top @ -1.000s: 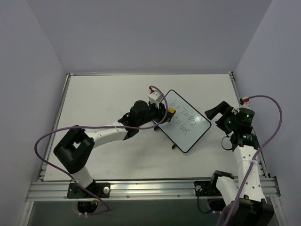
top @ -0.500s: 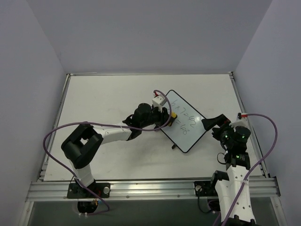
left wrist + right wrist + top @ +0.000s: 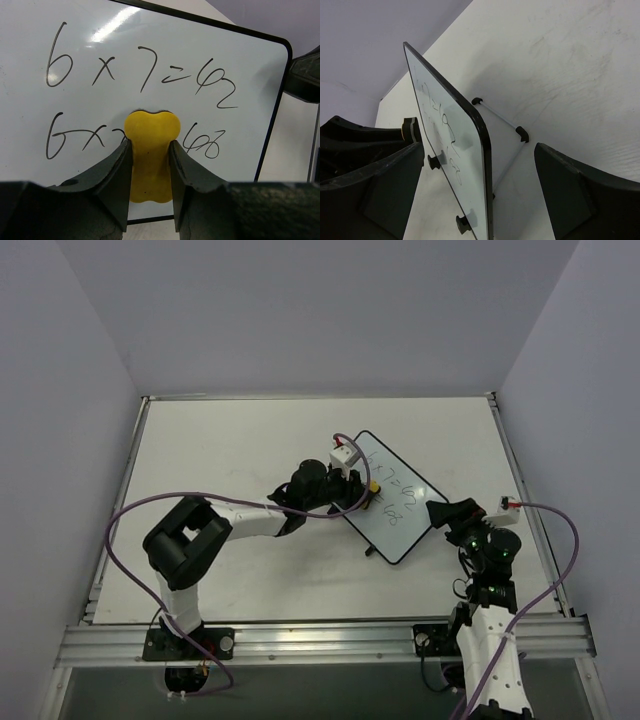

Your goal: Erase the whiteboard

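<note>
As seen from the top external camera, the whiteboard (image 3: 400,502) stands on the table (image 3: 230,440) right of centre, turned diagonally, with dark sums on its face. The left gripper (image 3: 366,488) holds a yellow eraser (image 3: 372,484) against the board's left part. The right gripper (image 3: 445,512) sits at the board's near-right corner.

From the left wrist, both fingers (image 3: 117,175) clamp the eraser, which touches the lower row of writing below "6 x 7 = 42".

From the right wrist, the jaws are spread wide. The board's tilted edge and its black-footed stand (image 3: 500,117) lie between them, with no contact visible.
</note>
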You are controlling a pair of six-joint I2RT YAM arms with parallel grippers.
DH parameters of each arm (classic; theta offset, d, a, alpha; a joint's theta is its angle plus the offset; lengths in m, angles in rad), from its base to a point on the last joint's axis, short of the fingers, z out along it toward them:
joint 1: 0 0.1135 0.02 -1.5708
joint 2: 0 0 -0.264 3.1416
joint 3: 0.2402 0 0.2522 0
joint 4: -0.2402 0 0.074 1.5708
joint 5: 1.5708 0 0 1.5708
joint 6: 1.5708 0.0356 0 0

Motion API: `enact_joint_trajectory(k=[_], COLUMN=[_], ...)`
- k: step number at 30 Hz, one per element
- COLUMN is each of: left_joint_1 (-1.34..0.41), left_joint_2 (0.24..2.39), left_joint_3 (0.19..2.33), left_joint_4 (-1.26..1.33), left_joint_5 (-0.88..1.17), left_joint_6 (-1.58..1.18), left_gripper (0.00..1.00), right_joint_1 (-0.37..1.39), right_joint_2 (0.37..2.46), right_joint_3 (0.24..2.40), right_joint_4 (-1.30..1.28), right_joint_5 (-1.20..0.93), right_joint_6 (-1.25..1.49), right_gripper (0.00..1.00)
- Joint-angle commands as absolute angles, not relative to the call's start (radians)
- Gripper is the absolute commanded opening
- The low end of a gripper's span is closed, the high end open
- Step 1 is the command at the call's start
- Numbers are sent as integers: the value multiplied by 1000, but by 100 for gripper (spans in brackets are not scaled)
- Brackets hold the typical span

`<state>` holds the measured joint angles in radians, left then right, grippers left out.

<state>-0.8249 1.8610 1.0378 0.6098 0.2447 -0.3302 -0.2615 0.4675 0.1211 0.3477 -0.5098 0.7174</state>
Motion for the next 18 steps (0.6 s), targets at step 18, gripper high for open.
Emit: enact_joint_trajectory(k=[18], left_joint_1=[-831], left_joint_2=[1905], left_joint_3=[1141], left_joint_4=[667], left_joint_5=[235], left_joint_6=[-302], left_gripper=[2], right_joint_1=[-265], right_joint_2=[724], right_joint_3=[-43], right_joint_4=[1049], right_joint_5=[-554], right_joint_6=[856], right_gripper=[67])
